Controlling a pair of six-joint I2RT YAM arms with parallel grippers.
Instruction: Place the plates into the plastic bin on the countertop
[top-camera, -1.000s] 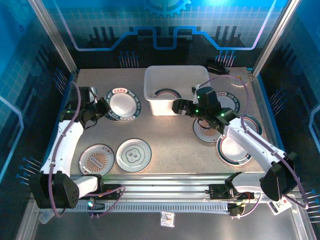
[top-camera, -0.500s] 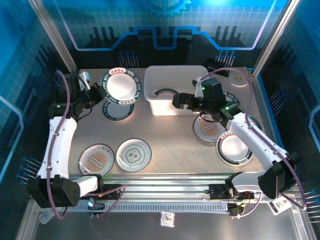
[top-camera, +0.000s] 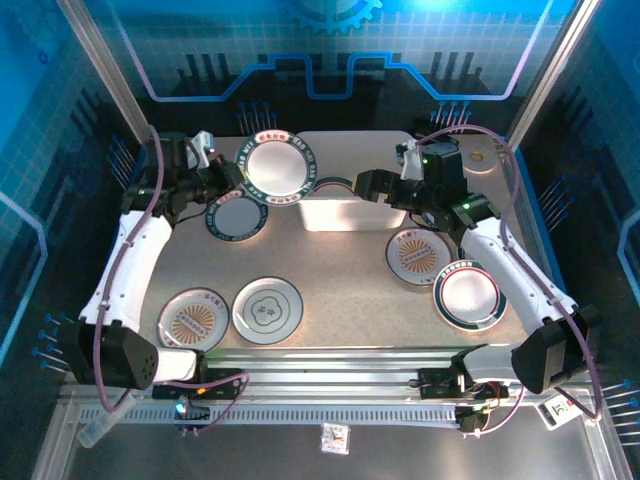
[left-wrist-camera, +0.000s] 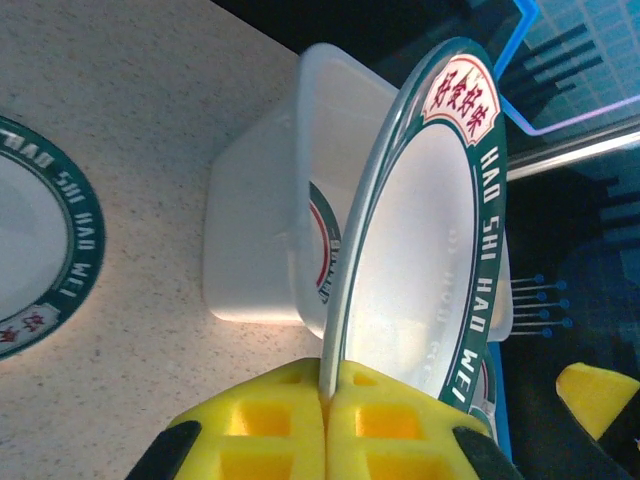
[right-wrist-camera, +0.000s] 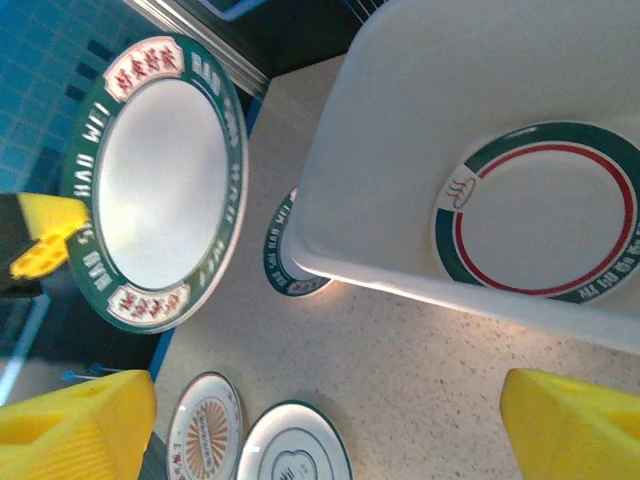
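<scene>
Blue-tinted overhead light, sharp, mild glare

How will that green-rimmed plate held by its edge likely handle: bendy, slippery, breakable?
Probably stiff: the green-rimmed plate holds its flat shape though the left pincer grips only its rim. Its glossy face looks slippery, so it might pivot or slide out. If ceramic, a drop could chip it.

Plastic bin (left-wrist-camera: 260, 230) partly hidden — behind the held plate (left-wrist-camera: 420, 250).
</scene>
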